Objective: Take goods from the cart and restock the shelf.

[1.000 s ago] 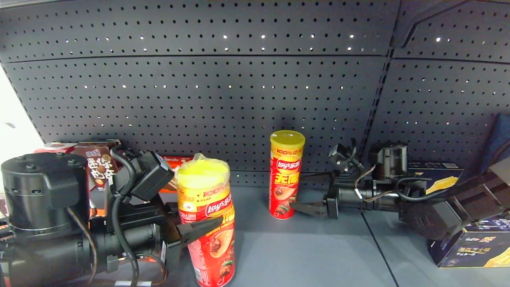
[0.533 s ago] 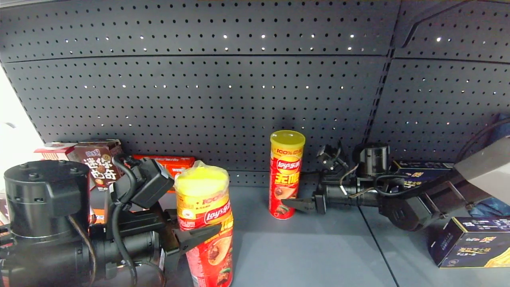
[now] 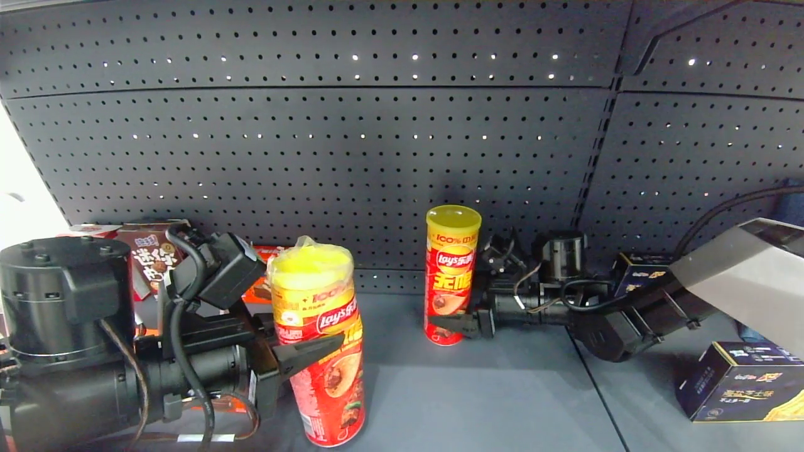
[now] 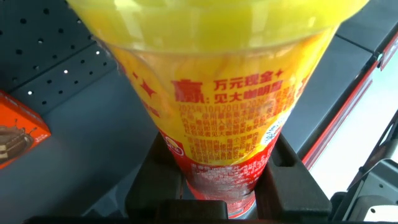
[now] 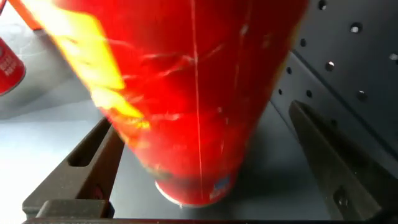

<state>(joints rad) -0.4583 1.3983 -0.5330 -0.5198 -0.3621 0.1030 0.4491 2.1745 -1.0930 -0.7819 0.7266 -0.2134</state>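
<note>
Two red chips cans with yellow lids are on the grey shelf [image 3: 496,395]. My left gripper [image 3: 323,353] at the front left is shut on the near can [image 3: 317,326], which leans slightly; in the left wrist view the can [image 4: 224,106] sits between the gripper's [image 4: 227,183] pads. Whether its base touches the shelf I cannot tell. The far can [image 3: 451,263] stands upright near the pegboard. My right gripper [image 3: 447,322] is low at its base, open, one finger on each side. In the right wrist view there are gaps between the can [image 5: 199,106] and the fingers [image 5: 93,168].
A brown chocolate box [image 3: 149,254] and an orange box [image 3: 259,290] lie at the back left. Dark blue boxes stand at the right [image 3: 741,380] and behind the right arm [image 3: 641,270]. The perforated back wall [image 3: 352,150] closes the shelf. Free shelf lies between the two cans.
My right gripper has moved left along the shelf until its open fingers straddle the far can's base. My left gripper has shifted the near can slightly left and tilted it.
</note>
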